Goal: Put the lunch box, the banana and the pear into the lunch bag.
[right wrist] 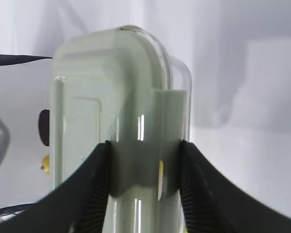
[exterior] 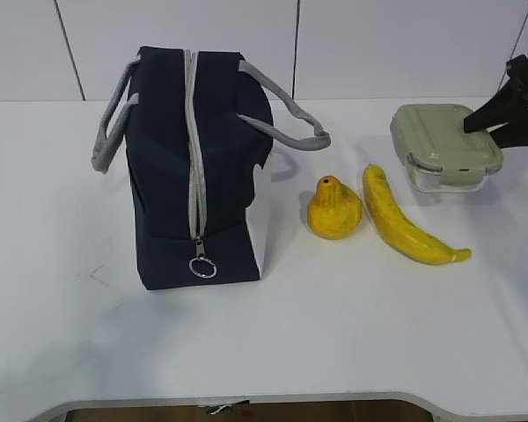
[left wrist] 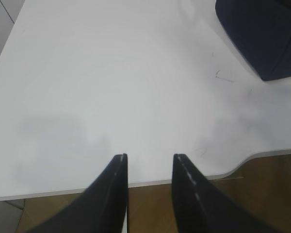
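The navy lunch bag (exterior: 194, 176) stands left of centre, its grey zipper closed and the ring pull (exterior: 202, 266) at the near end. The pear (exterior: 334, 209) and the banana (exterior: 409, 224) lie side by side to its right. The lunch box (exterior: 440, 141), with a sage-green lid, is held up off the table at the back right. My right gripper (exterior: 488, 130) reaches in from the right edge and is closed on the box's right end. In the right wrist view its jaws (right wrist: 144, 150) press either side of the lunch box (right wrist: 111, 87) at the clip. My left gripper (left wrist: 149, 158) is open and empty over the table's near left edge.
The bag's two grey handles (exterior: 286, 119) stick out to its sides. A corner of the bag (left wrist: 266, 39) shows at the top right of the left wrist view. The table's front edge (left wrist: 63, 191) runs just under the left fingers, with wooden floor beyond it.
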You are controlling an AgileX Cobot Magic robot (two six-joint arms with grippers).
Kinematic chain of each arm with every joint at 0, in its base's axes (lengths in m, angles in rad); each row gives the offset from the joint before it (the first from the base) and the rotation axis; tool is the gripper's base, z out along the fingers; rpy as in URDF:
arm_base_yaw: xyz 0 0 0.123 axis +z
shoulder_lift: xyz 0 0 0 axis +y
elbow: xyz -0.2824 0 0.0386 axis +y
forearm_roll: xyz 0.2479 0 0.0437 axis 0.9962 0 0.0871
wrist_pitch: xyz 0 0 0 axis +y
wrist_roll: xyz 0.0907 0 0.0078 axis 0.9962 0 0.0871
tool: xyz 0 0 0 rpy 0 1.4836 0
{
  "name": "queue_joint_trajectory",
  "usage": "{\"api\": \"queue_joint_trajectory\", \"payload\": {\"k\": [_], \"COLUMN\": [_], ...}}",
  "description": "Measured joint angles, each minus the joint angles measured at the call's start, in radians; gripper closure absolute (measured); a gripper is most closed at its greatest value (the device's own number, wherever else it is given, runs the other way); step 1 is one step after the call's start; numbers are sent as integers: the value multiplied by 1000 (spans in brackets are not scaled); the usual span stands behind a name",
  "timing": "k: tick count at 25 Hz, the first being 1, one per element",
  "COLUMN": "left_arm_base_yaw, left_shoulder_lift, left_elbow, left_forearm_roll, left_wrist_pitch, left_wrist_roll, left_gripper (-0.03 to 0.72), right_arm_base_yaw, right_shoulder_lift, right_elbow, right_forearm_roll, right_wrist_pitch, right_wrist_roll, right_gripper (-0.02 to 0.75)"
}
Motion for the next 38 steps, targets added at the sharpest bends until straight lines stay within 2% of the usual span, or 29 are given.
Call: {"api": "queue_joint_trajectory", "payload": {"k": [4, 10, 19, 25, 32, 38], "left_arm_base_yaw": [0, 0, 0, 0, 0, 0], "left_shoulder_lift": [0, 0, 14, 45, 62, 123], "left_elbow": [0, 0, 0, -3, -19, -19], "left_forearm_roll": [-7, -83, -137, -179, -205, -275], "left_wrist_pitch": [0, 0, -12, -25, -51, -117], "left_wrist_roll": [0, 0, 0, 40, 49, 85], "left_gripper": [452, 452, 450, 451, 449, 449], "right_arm_base_yaw": [30, 90, 181, 234, 239, 239], "right_shoulder_lift": [-49, -106, -156, -156, -156, -156], "right_elbow": [0, 0, 2, 5, 8, 8], "right_forearm_roll": [0, 13, 111, 162, 208, 231], "right_wrist_pitch": [0, 13, 20, 21, 21, 21], "right_wrist_roll": [21, 58, 78, 80, 81, 81], "right_gripper": [400, 400, 400, 400, 400, 400]}}
